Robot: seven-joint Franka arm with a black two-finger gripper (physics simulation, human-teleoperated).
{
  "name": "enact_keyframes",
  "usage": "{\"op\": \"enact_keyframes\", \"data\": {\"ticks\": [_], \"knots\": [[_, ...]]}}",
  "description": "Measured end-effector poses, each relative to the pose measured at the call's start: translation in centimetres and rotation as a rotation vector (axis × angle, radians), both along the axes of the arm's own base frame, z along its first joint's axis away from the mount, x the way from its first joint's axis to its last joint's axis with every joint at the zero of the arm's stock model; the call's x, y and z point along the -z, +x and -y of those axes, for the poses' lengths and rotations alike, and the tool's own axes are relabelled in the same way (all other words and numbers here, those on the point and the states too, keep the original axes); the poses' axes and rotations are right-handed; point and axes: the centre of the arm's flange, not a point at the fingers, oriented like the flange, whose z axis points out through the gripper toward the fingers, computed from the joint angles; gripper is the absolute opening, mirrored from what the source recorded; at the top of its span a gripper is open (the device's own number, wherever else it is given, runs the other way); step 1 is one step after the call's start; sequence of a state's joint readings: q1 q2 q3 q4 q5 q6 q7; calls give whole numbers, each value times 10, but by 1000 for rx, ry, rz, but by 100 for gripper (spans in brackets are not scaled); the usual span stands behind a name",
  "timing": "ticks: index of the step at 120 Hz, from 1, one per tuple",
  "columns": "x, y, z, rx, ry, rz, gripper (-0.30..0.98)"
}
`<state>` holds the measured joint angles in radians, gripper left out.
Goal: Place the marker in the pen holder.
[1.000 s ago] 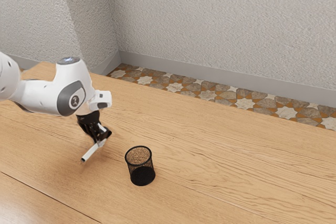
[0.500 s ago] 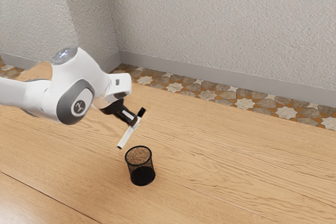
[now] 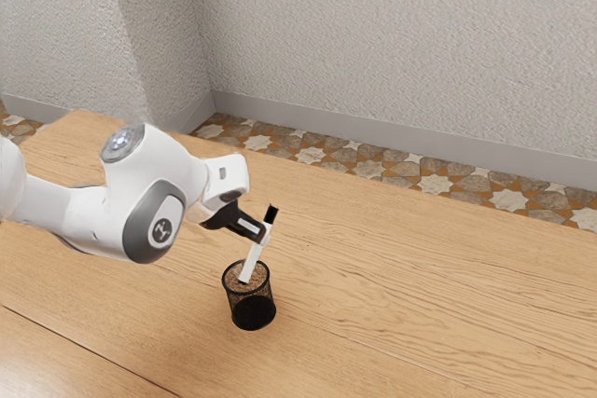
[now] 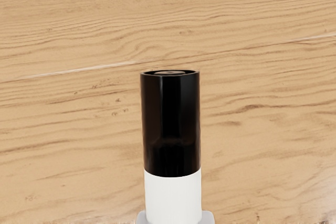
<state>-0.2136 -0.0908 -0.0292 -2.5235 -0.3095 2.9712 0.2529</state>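
Exterior view: marker (image 3: 252,262) at pen holder (image 3: 254,312), depth unclear.

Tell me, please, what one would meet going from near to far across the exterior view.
Black mesh pen holder → far edge of the light brown wooden table → patterned stone-tile floor → smooth grey baseboard → textured pale grey wall.

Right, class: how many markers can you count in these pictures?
1: the white marker with a black cap, held tilted in the pincer, its lower end at the mouth of the mesh pen holder. The holder's dark base could hide something small.
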Motion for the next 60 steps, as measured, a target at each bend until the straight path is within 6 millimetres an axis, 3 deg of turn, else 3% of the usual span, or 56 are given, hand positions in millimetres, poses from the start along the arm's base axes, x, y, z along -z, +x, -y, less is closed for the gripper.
{"op": "enact_keyframes", "data": {"ticks": [26,42,60], "knots": [[12,1,3,4,9,3,-8],[26,-9,6,25,31,14,-8],[26,-10,6,28,40,43,-8]]}}
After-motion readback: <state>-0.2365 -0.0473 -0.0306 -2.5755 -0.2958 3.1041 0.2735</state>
